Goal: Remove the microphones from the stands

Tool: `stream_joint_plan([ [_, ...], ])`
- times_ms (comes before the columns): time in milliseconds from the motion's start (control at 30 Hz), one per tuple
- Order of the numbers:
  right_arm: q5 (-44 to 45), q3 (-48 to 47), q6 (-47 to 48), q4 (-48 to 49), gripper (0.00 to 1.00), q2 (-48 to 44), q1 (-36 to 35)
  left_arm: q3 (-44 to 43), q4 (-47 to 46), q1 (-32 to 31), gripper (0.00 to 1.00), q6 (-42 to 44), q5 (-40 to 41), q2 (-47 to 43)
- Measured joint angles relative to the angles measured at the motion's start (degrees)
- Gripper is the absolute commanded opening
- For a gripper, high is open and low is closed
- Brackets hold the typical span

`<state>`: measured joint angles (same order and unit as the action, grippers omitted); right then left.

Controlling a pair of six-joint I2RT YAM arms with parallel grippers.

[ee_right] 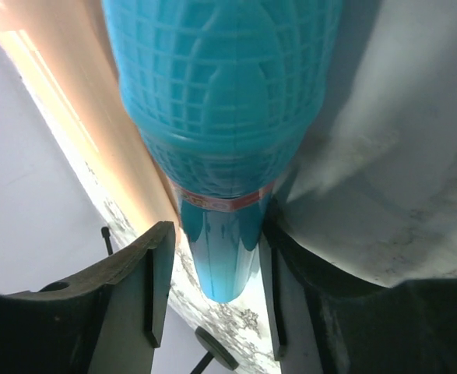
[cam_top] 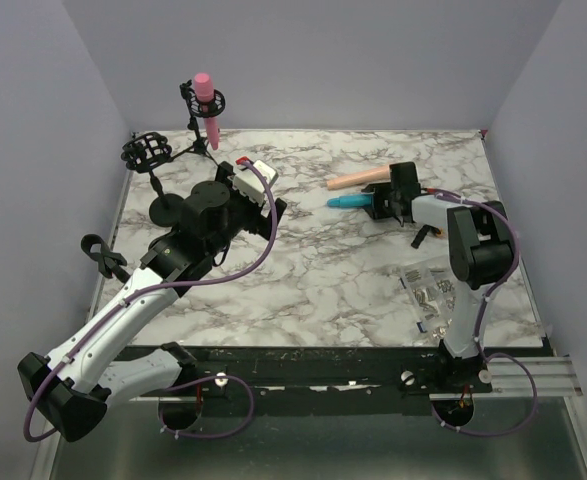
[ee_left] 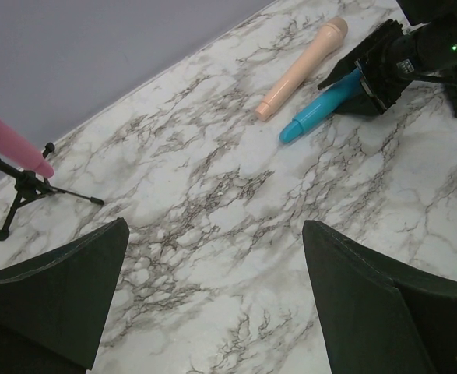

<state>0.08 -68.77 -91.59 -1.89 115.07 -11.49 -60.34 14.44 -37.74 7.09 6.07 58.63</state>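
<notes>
Right hand [ee_right: 216, 238] straddles blue mic [ee_right: 220, 117], fingers [ee_right: 127, 288] close on both sides; grasping or loose, cannot tell. Blue mic lies on surface [cam_top: 313, 270], right of centre, peach mic [cam_top: 358, 180] just beside. Left hand [ee_left: 212, 234] released, spread wide, holds nothing. Pink mic [cam_top: 209, 105] sits in stand [cam_top: 199, 142], upper left, well apart from both hands. Clear bag [cam_top: 428, 290], lower right: small items inside, too small to identify.

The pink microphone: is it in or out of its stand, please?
In: the pink microphone passes through the ring of the tripod stand, head above.
</notes>
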Motion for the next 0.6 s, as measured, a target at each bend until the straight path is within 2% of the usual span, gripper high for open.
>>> stream_joint_plan([
  [300,-1.53,2.80,-0.07,5.81,0.77,-1.14,0.35,0.00,0.00,0.00,0.96,0.22,0.85,0.31],
  [467,-2.36,5.35,1.16,6.60,0.99,-3.52,0.35,0.00,0.00,0.00,0.96,0.44,1.16,0.79],
  [600,-2.56,7.08,3.19,6.10,1.00,-5.75,0.35,0.00,0.00,0.00,0.96,0.66,1.70,0.98],
])
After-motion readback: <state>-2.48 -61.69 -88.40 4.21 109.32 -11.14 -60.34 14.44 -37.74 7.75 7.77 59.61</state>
